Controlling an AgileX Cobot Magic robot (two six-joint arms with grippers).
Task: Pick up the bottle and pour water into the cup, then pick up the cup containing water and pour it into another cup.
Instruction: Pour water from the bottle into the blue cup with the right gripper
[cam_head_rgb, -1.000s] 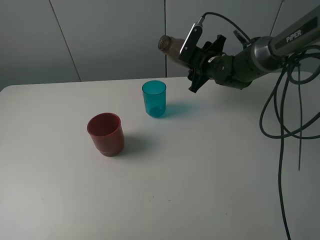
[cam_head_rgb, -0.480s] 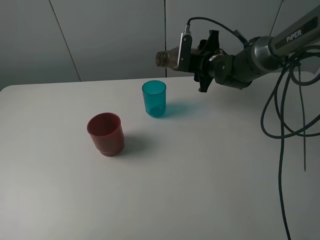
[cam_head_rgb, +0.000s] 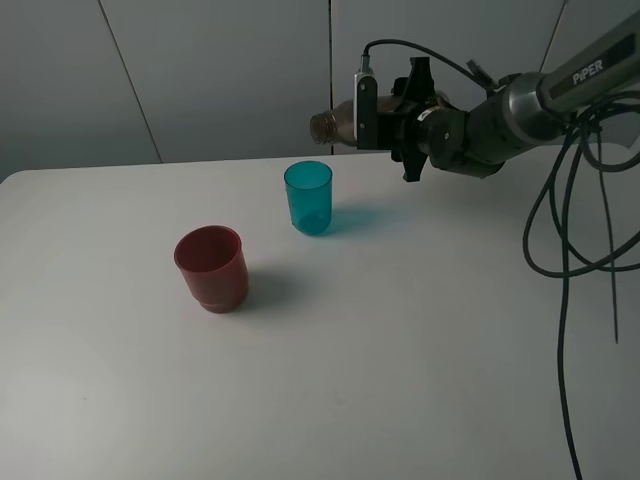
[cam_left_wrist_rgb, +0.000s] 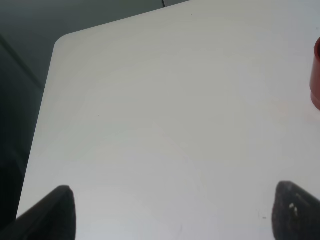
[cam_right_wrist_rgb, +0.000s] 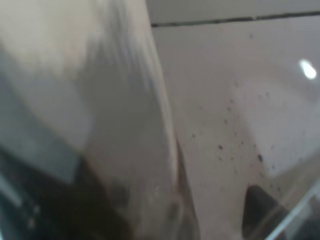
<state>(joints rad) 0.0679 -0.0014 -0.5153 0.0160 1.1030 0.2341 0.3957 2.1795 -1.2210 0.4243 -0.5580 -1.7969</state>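
Big pale surface (cam_head_rgb: 400, 380), and I'll place everything off the teal cup (cam_head_rgb: 308, 198) standing on it. The right arm (cam_head_rgb: 500, 115) comes in from the cup's right, and its jaws are pinched shut on the bottle (cam_head_rgb: 338, 120). That's smoky grey-brown see-through plastic, held up in the air almost flat. Its long axis runs sideways, with the narrow neck and mouth pointing left. The mouth hangs above the cup's rim, maybe a hair to its right, but I can't tell if it lines up front to back. No water visible anywhere, so my guess is it needs more tilt. The squat red cup (cam_head_rgb: 211, 268) sits upright to the teal cup's front-left, near but apart. The left jaws are spread wide on nothing, out past the red cup, so the right arm is nearer.
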